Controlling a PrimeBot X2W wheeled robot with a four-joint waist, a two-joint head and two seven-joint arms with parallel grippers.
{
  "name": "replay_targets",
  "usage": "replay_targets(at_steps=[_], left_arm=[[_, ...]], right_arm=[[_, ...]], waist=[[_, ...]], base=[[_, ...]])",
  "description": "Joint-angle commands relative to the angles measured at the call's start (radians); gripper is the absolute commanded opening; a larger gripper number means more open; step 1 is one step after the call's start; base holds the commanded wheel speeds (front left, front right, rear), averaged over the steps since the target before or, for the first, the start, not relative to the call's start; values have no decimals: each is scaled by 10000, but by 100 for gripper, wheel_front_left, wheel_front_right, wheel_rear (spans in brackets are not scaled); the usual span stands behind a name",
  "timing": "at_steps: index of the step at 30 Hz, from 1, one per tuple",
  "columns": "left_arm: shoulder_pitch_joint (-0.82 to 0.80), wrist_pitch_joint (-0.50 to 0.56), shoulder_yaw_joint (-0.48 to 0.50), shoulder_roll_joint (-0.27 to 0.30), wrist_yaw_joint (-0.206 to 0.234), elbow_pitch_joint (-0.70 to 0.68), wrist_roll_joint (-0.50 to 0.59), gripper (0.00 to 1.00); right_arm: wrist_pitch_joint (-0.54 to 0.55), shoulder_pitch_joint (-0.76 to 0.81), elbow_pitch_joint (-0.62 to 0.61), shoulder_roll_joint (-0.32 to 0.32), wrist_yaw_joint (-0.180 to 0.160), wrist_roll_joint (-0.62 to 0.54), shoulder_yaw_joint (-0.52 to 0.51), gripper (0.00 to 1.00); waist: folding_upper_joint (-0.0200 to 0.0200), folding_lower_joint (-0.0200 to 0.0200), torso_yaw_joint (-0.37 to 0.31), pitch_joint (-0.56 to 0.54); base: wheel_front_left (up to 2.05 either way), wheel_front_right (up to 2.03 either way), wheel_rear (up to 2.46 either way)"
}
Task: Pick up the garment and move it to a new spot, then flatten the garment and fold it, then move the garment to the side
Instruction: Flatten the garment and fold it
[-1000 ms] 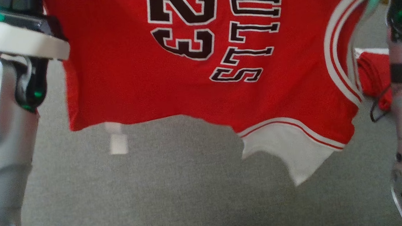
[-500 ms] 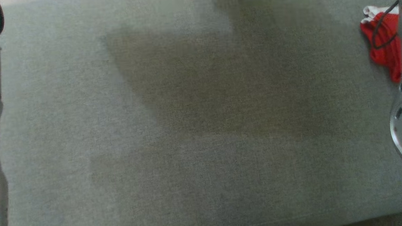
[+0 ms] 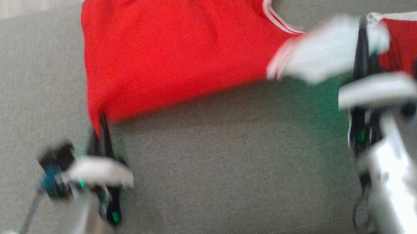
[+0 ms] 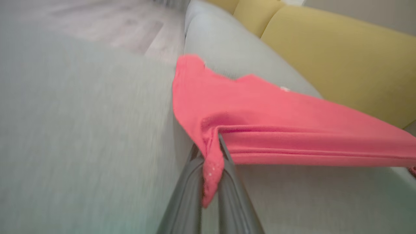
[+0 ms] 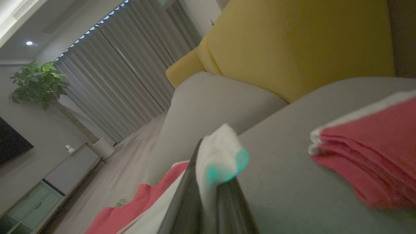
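Observation:
The garment is a red jersey with white trim, stretched across the grey sofa seat with its plain side up. My left gripper is at its near left corner, shut on the red hem. In the left wrist view the left gripper has red cloth pinched between its fingers. My right gripper is at the garment's right end, shut on the white trim. In the right wrist view the right gripper clamps a white fold. The picture is blurred by motion.
A second red garment lies folded at the seat's right, just beyond my right gripper, and shows as a stack. Yellow back cushions stand behind the seat. Pale floor lies past the far left edge.
The head camera has hardly moved. The garment hung high between my raised arms a second ago; now both arms are low and it lies stretched over the seat, still gripped at both ends.

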Motion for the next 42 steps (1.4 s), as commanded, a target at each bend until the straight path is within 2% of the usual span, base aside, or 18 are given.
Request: replay_targets(at_steps=[1, 8, 15, 18, 23, 29, 35, 42], left_arm=[[204, -55, 614, 295, 29, -174, 4, 0], [2844, -56, 771, -234, -26, -90, 579, 0], [4436, -56, 1187, -478, -30, -697, 418, 0], [5260, -56, 1209, -543, -31, -1380, 338, 0], [5143, -56, 623, -551, -31, -1943, 128, 0], [4241, -56, 43, -553, -32, -2495, 87, 0], [3193, -57, -160, -554, -32, -2239, 174, 0], [2128, -57, -61, -554, -32, -1520, 160, 0]], right_arm=[[-124, 290, -617, -67, 0, 285, 85, 0], [-125, 3659, -1641, -63, 0, 1194, 451, 0], [-125, 5673, -2149, -227, 0, 1343, 875, 0], [-104, 6461, -2527, -305, 0, 1579, 688, 0], [-19, 6364, -3027, -238, 0, 1720, 657, 0], [264, 5322, -3247, -117, 0, 1888, 866, 0], [506, 4095, -2622, -71, 0, 1651, 948, 0], [496, 2632, -1228, -63, 0, 1314, 890, 0]], waist=[[0, 1, -94, -211], [0, 1, -421, -1050], [0, 1, -524, -2041], [0, 1, -402, -2322], [0, 1, -167, -2234], [0, 1, 24, -1801], [0, 1, 127, -1303], [0, 1, 222, -811]], base=[[0, 0, 0], [0, 0, 0], [0, 0, 0], [0, 0, 0], [0, 0, 0], [0, 0, 0], [0, 0, 0], [0, 0, 0]])
